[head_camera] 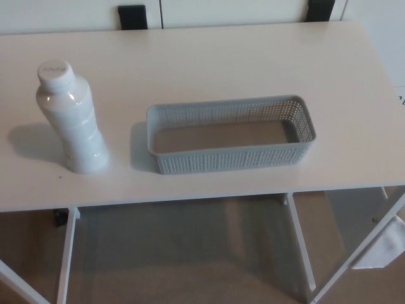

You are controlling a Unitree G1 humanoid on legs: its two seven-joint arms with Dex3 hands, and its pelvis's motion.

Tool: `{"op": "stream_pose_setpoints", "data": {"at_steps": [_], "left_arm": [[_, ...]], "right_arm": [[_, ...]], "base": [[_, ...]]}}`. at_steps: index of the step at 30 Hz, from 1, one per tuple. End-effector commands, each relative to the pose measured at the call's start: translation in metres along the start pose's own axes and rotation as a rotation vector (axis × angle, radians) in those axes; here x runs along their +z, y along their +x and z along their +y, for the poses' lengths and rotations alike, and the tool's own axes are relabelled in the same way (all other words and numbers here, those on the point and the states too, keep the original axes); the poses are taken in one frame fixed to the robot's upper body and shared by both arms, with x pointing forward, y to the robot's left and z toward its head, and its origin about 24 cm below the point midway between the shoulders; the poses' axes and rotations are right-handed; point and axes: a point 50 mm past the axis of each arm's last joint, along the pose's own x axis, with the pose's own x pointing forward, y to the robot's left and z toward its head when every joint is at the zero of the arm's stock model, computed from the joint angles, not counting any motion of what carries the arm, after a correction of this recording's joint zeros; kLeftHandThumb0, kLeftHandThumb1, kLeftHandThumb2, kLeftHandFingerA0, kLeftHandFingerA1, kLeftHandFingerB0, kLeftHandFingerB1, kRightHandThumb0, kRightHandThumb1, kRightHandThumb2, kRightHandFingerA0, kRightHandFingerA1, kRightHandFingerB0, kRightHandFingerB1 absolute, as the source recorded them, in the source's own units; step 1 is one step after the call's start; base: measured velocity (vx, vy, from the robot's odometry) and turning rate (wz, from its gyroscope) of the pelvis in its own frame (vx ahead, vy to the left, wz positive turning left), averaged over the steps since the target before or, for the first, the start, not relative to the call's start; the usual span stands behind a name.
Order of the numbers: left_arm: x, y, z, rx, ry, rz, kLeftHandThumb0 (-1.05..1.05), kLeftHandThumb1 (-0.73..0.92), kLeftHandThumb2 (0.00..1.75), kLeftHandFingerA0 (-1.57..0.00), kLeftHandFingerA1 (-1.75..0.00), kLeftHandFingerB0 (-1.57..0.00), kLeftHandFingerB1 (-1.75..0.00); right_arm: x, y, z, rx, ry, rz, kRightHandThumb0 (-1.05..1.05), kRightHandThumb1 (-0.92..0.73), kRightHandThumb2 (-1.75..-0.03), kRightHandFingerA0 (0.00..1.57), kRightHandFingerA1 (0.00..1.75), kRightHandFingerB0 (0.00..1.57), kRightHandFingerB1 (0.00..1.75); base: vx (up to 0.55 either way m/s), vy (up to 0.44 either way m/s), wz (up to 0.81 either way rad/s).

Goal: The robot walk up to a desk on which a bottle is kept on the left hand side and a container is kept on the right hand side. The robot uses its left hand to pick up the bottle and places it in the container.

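A white plastic bottle (pixel 71 119) with a white screw cap stands upright on the left part of the white desk (pixel 209 63). To its right, near the desk's front edge, sits a long grey perforated container (pixel 231 134), lying crosswise with nothing inside it. About a hand's width of bare desk separates the two. Neither of my hands shows in the head view.
The desk's front edge (pixel 190 199) runs across the lower picture, with white frame legs (pixel 65 253) and beige floor below. Two black brackets (pixel 132 15) sit at the far edge against a white wall. A white object (pixel 386 244) hangs from the desk's frame at lower right.
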Motion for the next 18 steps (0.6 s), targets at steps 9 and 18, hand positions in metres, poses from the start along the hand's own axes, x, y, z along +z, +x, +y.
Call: {"op": "stream_pose_setpoints", "data": {"at_steps": [9,18], "left_arm": [[0.115,0.022,-0.061,-0.212,-0.146,-0.380,-0.53,0.47,0.68,0.00,0.00,0.00,0.00],[0.113,0.035,-0.096,-0.329,-0.095,-0.299,-0.72,0.45,0.77,0.00,0.00,0.00,0.00]], "right_arm": [[0.019,0.006,0.004,0.021,-0.059,-0.065,-0.33,-0.26,-0.49,0.95,0.52,0.75,0.45],[0.021,0.009,0.006,0.026,-0.062,-0.063,-0.39,-0.23,-0.53,0.97,0.54,0.74,0.47]], "base": [[0.00,0.000,0.00],[0.00,0.000,0.00]]}}
